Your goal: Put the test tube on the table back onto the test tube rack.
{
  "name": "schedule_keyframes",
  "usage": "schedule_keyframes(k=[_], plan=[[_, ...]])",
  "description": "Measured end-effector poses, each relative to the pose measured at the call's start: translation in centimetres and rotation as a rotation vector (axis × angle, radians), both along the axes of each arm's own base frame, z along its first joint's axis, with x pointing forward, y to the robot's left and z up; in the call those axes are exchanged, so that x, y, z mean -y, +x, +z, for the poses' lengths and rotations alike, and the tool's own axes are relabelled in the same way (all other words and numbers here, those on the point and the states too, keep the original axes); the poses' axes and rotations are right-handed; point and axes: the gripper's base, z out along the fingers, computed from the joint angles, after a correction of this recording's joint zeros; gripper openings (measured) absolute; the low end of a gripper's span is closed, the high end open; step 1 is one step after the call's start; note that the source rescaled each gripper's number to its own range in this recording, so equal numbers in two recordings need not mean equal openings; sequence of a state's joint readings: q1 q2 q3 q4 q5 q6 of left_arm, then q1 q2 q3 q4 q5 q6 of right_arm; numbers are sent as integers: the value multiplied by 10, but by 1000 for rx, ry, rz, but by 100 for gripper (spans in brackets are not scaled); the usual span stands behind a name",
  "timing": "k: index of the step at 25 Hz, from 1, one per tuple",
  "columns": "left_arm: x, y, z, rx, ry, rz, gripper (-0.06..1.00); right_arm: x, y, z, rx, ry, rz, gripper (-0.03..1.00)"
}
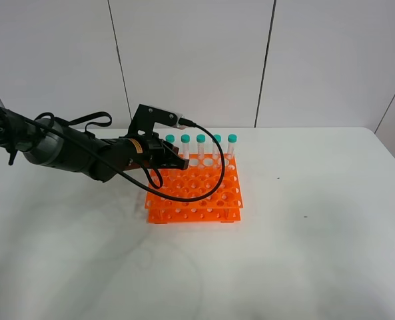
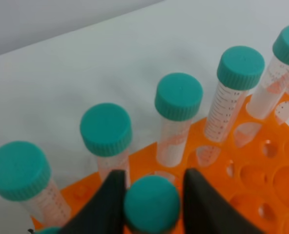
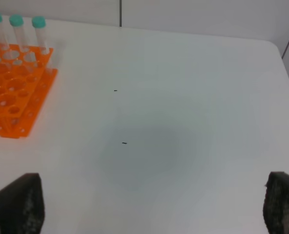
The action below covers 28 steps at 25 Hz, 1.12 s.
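The orange test tube rack [image 1: 204, 193] stands on the white table [image 1: 304, 253]. My left gripper [image 1: 177, 162] hovers over the rack's back left part. In the left wrist view its dark fingers [image 2: 110, 202] closely flank the teal cap of the test tube [image 2: 151, 207], which stands upright in the rack [image 2: 261, 170] just in front of the back row. Whether the fingers still press the cap I cannot tell. My right gripper [image 3: 151, 202] is open and holds nothing, off to the right of the rack [image 3: 12, 92] over bare table.
Several more teal-capped tubes [image 1: 201, 148] stand in the rack's back row [image 2: 178, 97], right behind the left gripper. A black cable loops from the left wrist over the rack's front half [image 1: 210, 180]. Two small dark specks mark the table [image 3: 124, 143].
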<state>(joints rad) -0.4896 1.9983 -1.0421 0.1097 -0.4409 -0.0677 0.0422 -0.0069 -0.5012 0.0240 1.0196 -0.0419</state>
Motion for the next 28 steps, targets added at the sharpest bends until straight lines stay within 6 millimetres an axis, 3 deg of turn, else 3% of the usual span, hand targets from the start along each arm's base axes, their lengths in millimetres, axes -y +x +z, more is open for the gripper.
schedule_keyframes(k=[2,4,10,20,24,28], plan=[[0,0,-1,-10,1,3,43,0,0,0,0,0,0,100],[-1,-1,2,-16,-4,9,54,0,0,0,0,0,0,100],[-3,-5,34,28,-34,15,59,0,0,0,0,0,0,100],[-20,-35,130,129,-87,25,62,0,0,0,0,0,0,100],[-32,-54,143,5,-26,50,89,0,0,0,0,0,0,100],[-47,-52,137,-245,109,109,98,0,0,0,0,-1,0,100]])
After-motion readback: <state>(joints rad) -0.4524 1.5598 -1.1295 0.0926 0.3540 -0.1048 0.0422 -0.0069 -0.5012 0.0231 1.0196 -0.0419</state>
